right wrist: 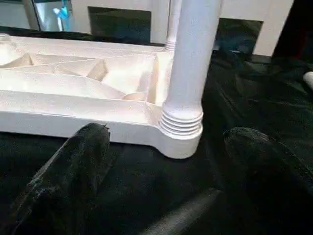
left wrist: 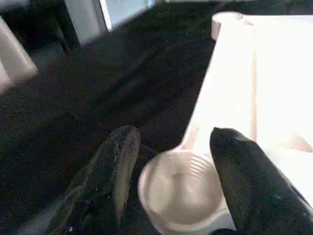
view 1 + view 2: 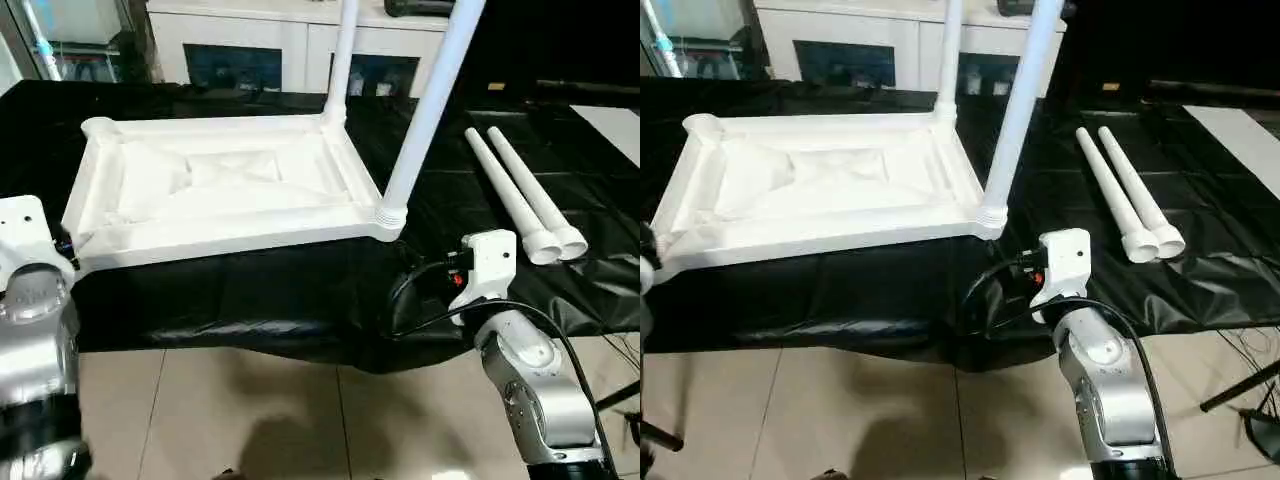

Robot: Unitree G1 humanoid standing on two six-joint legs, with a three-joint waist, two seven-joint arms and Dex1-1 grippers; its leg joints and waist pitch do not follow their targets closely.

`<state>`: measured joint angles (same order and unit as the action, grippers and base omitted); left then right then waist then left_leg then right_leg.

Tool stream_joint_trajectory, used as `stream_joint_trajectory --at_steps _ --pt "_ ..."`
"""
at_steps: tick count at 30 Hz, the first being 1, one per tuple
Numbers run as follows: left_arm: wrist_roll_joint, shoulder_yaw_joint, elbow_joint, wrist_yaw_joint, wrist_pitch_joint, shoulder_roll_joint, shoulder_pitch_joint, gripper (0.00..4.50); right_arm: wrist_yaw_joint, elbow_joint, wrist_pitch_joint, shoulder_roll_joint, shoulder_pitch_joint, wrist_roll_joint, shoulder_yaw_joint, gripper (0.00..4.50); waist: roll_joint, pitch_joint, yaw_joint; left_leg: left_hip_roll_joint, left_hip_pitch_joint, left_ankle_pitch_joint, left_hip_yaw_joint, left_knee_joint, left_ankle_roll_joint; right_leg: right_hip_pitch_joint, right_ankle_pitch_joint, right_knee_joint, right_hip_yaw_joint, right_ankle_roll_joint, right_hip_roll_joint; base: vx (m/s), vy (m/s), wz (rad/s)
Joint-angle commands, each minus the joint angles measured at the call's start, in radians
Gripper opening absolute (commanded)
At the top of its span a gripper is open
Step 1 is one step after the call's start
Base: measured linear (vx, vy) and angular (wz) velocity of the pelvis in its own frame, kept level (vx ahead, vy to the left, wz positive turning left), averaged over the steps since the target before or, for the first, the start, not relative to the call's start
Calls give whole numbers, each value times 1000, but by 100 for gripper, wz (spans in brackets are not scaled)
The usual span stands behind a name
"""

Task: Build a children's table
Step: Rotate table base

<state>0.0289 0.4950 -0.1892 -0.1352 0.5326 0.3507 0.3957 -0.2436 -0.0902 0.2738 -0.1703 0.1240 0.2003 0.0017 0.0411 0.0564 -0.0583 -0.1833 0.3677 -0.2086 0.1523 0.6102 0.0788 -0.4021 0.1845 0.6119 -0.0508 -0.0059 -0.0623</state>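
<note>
A black, creased sheet (image 3: 250,290) covers the table (image 3: 1200,290), hanging in folds over its near edge. Beyond the far edge stands a white cabinet (image 3: 290,35) with dark glass doors (image 3: 232,68). The floor (image 3: 300,420) below the near edge is laid with pale beige tiles with thin grout lines, glossy enough to catch soft reflections. At the far right corner a light grey panel (image 3: 612,125) lies on the black sheet. Black cables (image 3: 1250,350) trail on the floor at the right.
</note>
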Motion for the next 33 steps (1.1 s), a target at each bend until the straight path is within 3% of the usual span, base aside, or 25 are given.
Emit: stream_joint_trajectory --at_steps 1,2,9,12,14,18,19,20,22,23,25,29,33 --pt "31 14 -34 14 40 -5 18 277 -1 12 6 -8 11 2 -11 420 -23 -61 0 -32 -10 -169 -7 -85 12 43 89 -60 45 -174 -64 0 0 0" --pt "32 3 -53 39 64 7 22 277 -1 7 8 -9 8 3 -12 420 -28 -62 -1 -33 -10 -162 -9 -85 9 45 80 -59 45 -177 -65 0 0 0" --pt "107 22 -74 105 216 8 36 277 -11 2 10 -19 1 5 -24 420 -28 -61 0 -34 -16 -187 -6 -86 14 42 94 -61 45 -188 -63 0 0 0" --pt "138 28 -84 119 232 14 38 277 -14 3 10 -21 2 6 -27 420 -27 -59 -1 -34 -13 -194 -7 -88 13 44 111 -63 46 -186 -63 0 0 0" --pt "177 13 -77 210 229 32 25 277 -18 7 6 -25 5 8 -32 420 -26 -59 -2 -34 -15 -201 -6 -88 13 43 135 -65 47 -182 -64 0 0 0" --pt "253 -55 16 405 256 60 -33 277 -23 11 1 -28 8 9 -34 420 -26 -57 -4 -37 -13 -209 -6 -93 17 40 151 -66 48 -177 -64 0 0 0" --pt "276 -77 48 450 281 70 -52 277 -25 13 1 -29 8 9 -34 420 -26 -60 -9 -41 -18 -204 -8 -92 21 40 147 -61 49 -180 -71 0 0 0" --pt "328 -169 160 591 326 122 -128 277 -27 15 -1 -31 9 9 -34 420 -24 -58 -8 -43 -16 -203 -6 -94 24 37 147 -60 49 -183 -69 0 0 0" --pt "361 -244 244 689 353 176 -196 277 -30 17 -2 -32 10 10 -33 420 -27 -58 -8 -42 -15 -191 -3 -95 22 34 126 -55 49 -186 -63 0 0 0" --pt "384 -300 305 769 352 227 -253 277 -36 18 -5 -32 10 10 -31 420 -23 -55 -5 -39 -17 -209 3 -95 21 31 133 -60 50 -187 -58 0 0 0" --pt "390 -320 321 796 352 247 -272 277 -38 19 -5 -32 11 9 -32 420 -25 -54 -5 -38 -10 -209 1 -99 20 37 154 -61 51 -177 -61 0 0 0" --pt "397 -404 410 902 318 301 -338 277 -45 18 -6 -31 12 10 -32 420 -21 -49 3 -37 -16 -263 2 -101 22 35 259 -74 54 -147 -62 0 0 0" --pt "339 -386 378 825 216 231 -282 277 -50 17 -7 -32 16 12 -30 420 -14 -46 6 -37 -19 -274 6 -101 26 32 311 -80 56 -129 -59 0 0 0"
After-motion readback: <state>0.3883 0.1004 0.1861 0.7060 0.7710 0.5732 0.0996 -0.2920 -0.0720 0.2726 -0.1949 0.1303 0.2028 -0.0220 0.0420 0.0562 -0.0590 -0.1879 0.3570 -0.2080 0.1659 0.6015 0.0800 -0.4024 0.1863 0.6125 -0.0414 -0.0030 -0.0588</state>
